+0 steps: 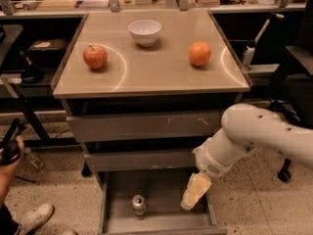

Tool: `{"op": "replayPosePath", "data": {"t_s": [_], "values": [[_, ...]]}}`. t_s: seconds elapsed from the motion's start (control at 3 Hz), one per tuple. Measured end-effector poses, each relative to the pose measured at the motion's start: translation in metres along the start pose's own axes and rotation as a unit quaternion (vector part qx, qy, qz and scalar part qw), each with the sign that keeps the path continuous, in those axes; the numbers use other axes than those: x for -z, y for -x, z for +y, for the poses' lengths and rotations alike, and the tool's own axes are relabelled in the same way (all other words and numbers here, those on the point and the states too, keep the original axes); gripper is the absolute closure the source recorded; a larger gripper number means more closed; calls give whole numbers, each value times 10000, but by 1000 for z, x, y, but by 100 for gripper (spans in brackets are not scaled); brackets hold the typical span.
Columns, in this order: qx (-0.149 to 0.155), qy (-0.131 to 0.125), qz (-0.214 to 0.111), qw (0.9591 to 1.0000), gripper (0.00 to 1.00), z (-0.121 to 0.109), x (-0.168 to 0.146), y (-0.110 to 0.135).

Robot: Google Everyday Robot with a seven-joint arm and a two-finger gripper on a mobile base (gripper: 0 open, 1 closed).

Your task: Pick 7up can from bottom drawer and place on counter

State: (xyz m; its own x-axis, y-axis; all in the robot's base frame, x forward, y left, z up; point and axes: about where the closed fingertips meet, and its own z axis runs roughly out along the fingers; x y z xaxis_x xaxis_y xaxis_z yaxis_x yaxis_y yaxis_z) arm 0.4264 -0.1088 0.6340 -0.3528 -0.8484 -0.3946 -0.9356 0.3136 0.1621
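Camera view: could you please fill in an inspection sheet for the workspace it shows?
Surface: the counter is glossy tan with a grey rim.
Job's things: the 7up can stands upright on the floor of the bottom drawer, which is pulled open; not yet grasped.
Clutter: an apple, a white bowl and an orange sit apart on the counter.
Gripper: the gripper hangs over the drawer's right part, right of the can, not touching it.
Cables: thin dark cables at the left, near the floor.
Surroundings: a workbench behind; a person's hand and shoe at the left edge; a chair at the right.
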Motion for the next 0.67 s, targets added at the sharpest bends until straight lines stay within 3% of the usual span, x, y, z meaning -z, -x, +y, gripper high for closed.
{"op": "replayPosePath", "data": {"t_s": [0.33, 0.67], "values": [[-330, 169, -317, 9988, 0, -9, -61, -10], [-375, 181, -371, 9984, 0, -12, -69, -11]]}}
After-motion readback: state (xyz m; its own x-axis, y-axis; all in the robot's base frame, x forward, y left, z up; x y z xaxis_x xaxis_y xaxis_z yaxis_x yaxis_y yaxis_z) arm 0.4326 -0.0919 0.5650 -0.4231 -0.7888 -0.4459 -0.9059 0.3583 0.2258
